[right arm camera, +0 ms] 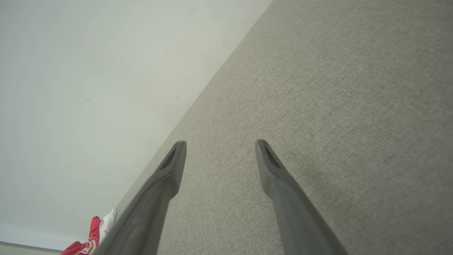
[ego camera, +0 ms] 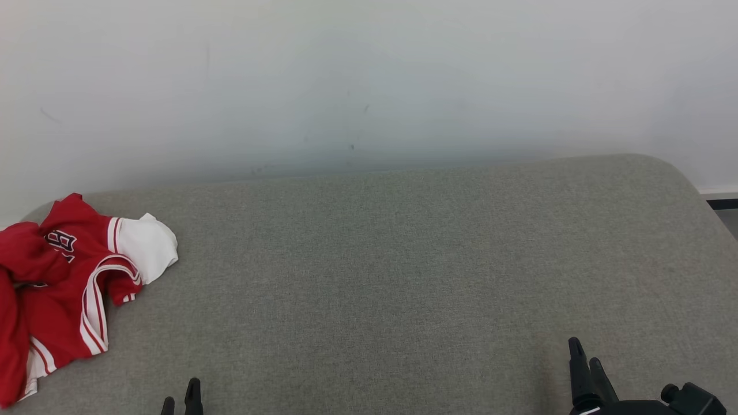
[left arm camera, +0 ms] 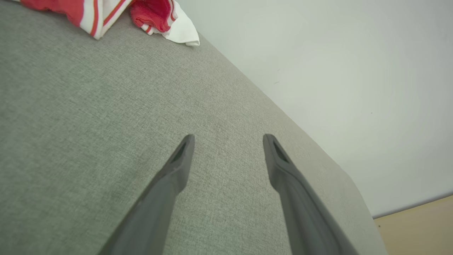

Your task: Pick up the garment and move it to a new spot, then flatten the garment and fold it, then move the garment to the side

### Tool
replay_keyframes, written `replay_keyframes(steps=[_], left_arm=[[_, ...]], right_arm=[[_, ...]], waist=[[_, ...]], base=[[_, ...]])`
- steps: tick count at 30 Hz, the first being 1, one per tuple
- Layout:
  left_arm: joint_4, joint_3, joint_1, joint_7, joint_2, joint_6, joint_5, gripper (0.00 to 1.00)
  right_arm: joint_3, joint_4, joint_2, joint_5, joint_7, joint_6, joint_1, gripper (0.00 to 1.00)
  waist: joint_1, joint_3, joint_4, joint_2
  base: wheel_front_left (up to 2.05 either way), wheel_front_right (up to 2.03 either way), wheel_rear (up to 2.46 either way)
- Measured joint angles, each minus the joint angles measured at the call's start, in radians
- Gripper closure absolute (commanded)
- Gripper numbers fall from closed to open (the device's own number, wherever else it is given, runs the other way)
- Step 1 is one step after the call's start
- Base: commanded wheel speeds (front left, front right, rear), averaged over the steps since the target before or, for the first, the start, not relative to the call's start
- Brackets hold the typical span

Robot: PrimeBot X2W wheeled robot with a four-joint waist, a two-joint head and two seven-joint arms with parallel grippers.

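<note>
A crumpled red garment (ego camera: 57, 288) with white sleeves and white stripes lies bunched at the far left of the grey fabric surface (ego camera: 403, 276). Its edge shows at the top left of the left wrist view as the garment (left arm camera: 106, 10), and a small part of the garment (right arm camera: 92, 239) peeks in at the bottom left of the right wrist view. My left gripper (ego camera: 181, 400) sits at the lower left, open and empty, well to the right of the cloth; the left gripper (left arm camera: 228, 140) has only bare fabric between its fingers. My right gripper (ego camera: 585, 354) is open and empty at the lower right, seen up close as the right gripper (right arm camera: 220, 145).
A pale wall (ego camera: 369, 86) rises right behind the surface. The surface's rounded right corner (ego camera: 686, 173) drops off to a dark baseboard and floor. A strip of wooden floor (left arm camera: 417, 226) shows past the surface's edge in the left wrist view.
</note>
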Motion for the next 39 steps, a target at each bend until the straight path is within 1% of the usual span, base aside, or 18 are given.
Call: replay_keyframes(steps=[7, 17, 24, 30, 39], left_arm=[[-0.022, -0.002, 0.0, -0.021, 0.004, 0.024, 0.114, 0.0], [-0.04, -0.012, 0.02, -0.049, 0.022, 0.032, 0.249, 0.0], [-0.044, -0.023, 0.026, -0.068, 0.041, 0.034, 0.326, 0.0], [-0.054, -0.023, 0.04, -0.08, 0.047, 0.05, 0.384, 0.0], [-0.051, -0.024, 0.061, -0.101, 0.051, 0.062, 0.456, 0.0]], right_arm=[[0.036, -0.006, 0.0, -0.106, -0.009, 0.0, 0.0, 0.0], [0.067, -0.006, -0.001, -0.232, -0.029, 0.0, 0.0, 0.0], [0.084, -0.007, -0.001, -0.317, -0.032, 0.0, 0.014, 0.0], [0.101, -0.008, -0.001, -0.371, -0.043, 0.0, 0.017, 0.0], [0.115, -0.009, -0.001, -0.463, -0.051, 0.0, 0.026, 0.0]], waist=[[0.0, -0.004, 0.005, 0.0], [0.0, -0.017, 0.016, 0.0], [-0.0001, -0.029, 0.018, 0.0], [-0.0001, -0.04, 0.019, 0.0], [-0.0003, -0.055, 0.027, 0.0]], base=[[0.0, 0.0, 0.0], [0.0, 0.0, 0.0], [0.0, 0.0, 0.0], [0.0, 0.0, 0.0], [0.0, 0.0, 0.0]])
